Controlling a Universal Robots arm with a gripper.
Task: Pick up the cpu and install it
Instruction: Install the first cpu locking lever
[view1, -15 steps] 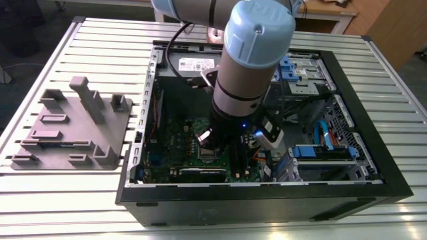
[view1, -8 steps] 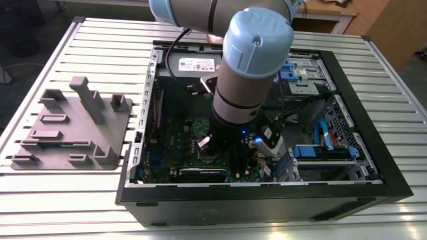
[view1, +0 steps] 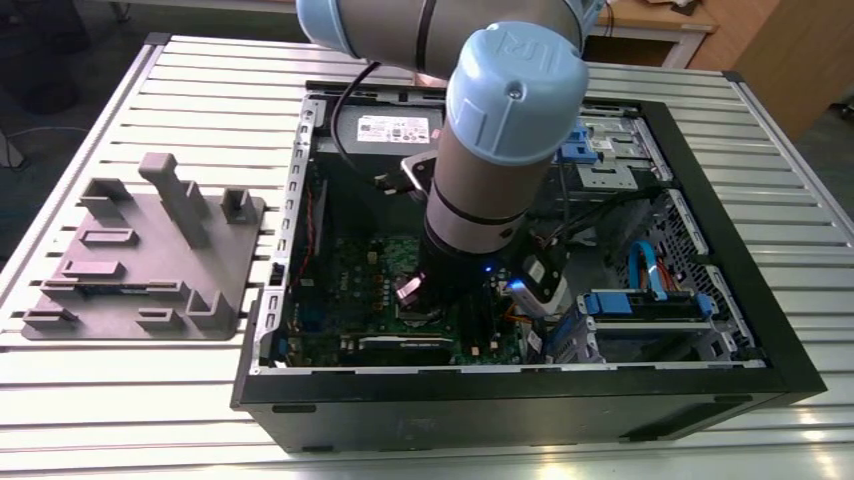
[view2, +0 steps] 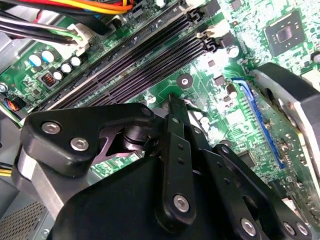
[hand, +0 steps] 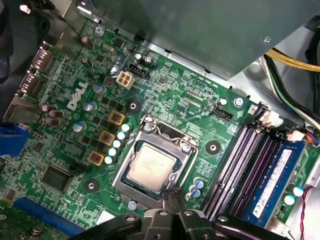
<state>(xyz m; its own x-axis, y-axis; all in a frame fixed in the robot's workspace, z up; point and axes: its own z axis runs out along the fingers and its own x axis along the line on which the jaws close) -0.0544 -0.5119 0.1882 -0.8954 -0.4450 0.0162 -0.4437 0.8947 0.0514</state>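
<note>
The cpu (hand: 151, 165), a small silver-grey square, lies flat in the dark socket with its metal frame (hand: 124, 176) on the green motherboard (hand: 170, 90). In the first wrist view my gripper (hand: 173, 196) hovers just off the socket's corner, fingers pressed together, holding nothing and not touching the cpu. In the second wrist view the gripper (view2: 175, 107) points down at the board beside the memory slots (view2: 145, 60). The exterior view shows the arm reaching down into the open computer case, with the gripper (view1: 416, 292) low over the motherboard (view1: 354, 265).
Black memory slots (hand: 232, 165) and a blue memory stick (hand: 274, 175) lie beside the socket. Coloured cables (view2: 75, 12) run near the board's edge. The case walls (view1: 534, 395) ring the work area. On the exterior view's left, a grey fixture block (view1: 134, 255) sits on the slatted table.
</note>
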